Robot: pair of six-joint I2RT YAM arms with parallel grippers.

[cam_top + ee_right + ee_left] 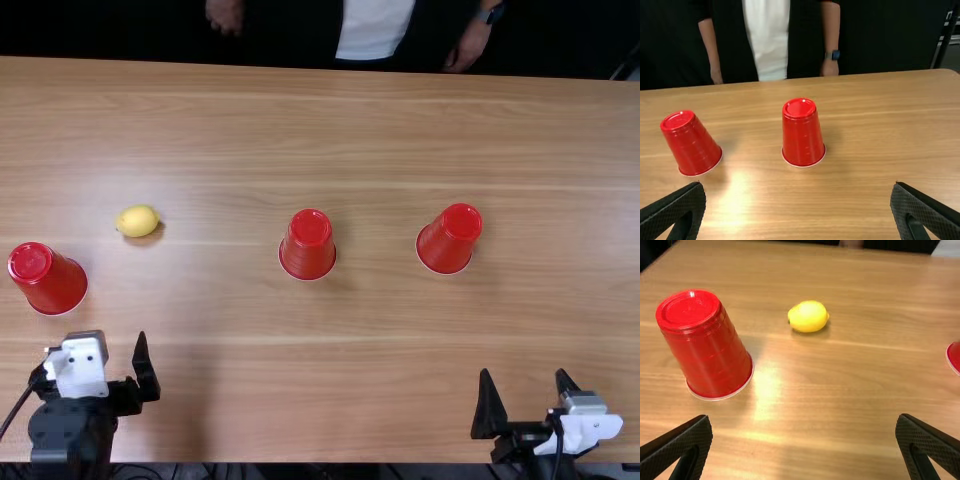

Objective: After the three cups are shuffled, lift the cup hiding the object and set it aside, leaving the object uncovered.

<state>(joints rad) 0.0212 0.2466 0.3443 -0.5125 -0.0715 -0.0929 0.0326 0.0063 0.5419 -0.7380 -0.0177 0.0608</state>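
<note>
With the lemon (138,221) lying bare on the bench (400,130), right of the set-aside red cup (47,278), I'd hold the left fingers (677,447) and right fingers (675,207), both spread empty at the near edge, clear of both.

3 red cups (307,246) stand inverted; yellow lemon (138,221) lies uncovered.

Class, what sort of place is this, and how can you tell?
Probably a robotics test bench: a left gripper and right gripper sit at a wooden table, with three upturned red cups and a yellow lemon-like object.
</note>
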